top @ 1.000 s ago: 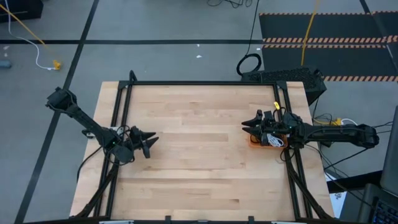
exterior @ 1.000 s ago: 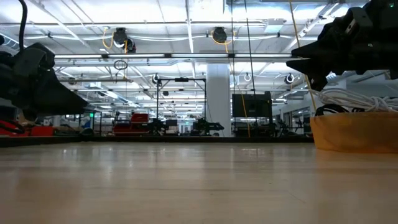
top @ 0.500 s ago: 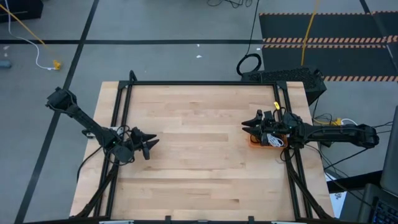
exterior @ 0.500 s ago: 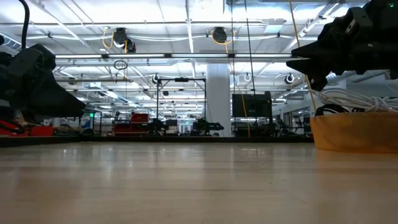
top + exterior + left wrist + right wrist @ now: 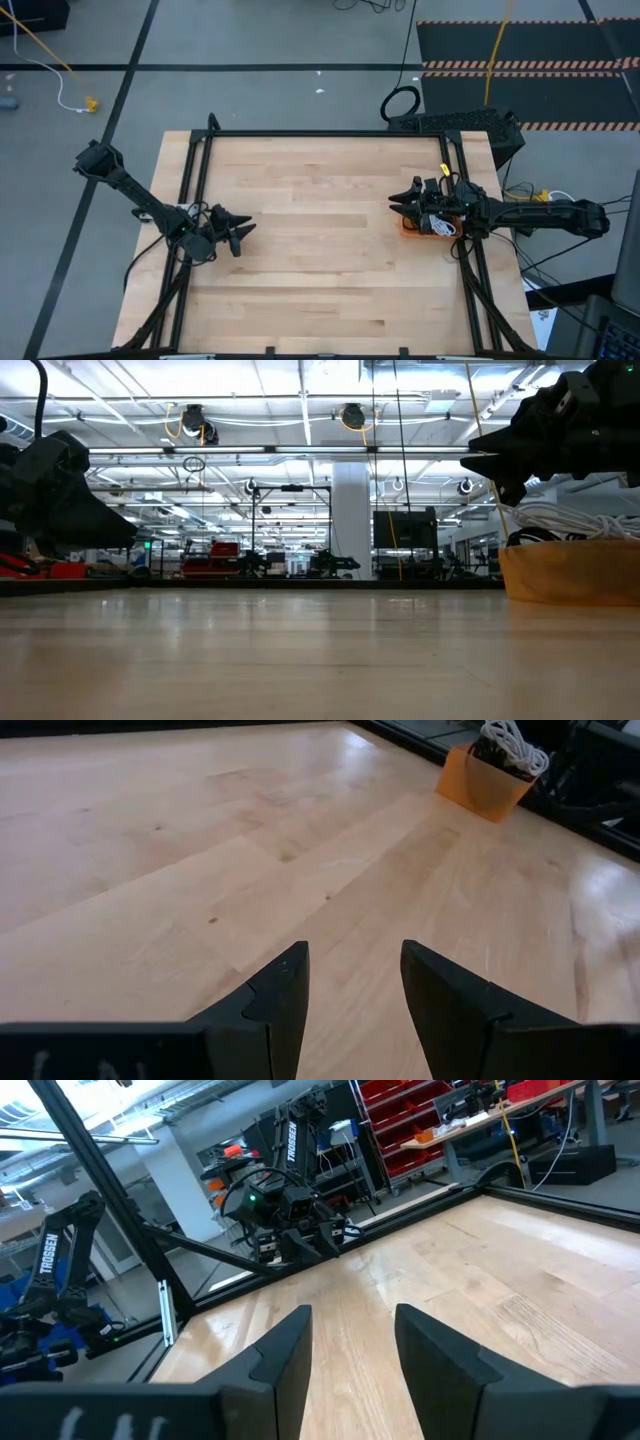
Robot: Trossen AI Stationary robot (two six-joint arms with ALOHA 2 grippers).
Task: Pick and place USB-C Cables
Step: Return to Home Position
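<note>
The USB-C cables lie piled in an orange tray (image 5: 413,227) near the table's right edge. A white coil (image 5: 572,520) tops the pile and shows in the left wrist view as the white cable (image 5: 510,738). Dark cable (image 5: 527,538) sits under it at the tray's rim. My right gripper (image 5: 402,200) hovers open just above the tray (image 5: 568,572), its fingers pointing toward the table's left, empty (image 5: 352,1315). My left gripper (image 5: 245,228) waits open and empty (image 5: 355,955) above the table near its left edge, pointing right.
A black frame rail (image 5: 320,133) runs around the wooden tabletop (image 5: 320,250). A large black loop (image 5: 400,103) lies on the floor beyond the far edge, and a yellow cord (image 5: 497,40) runs across the floor there. Bare wood lies between the two grippers.
</note>
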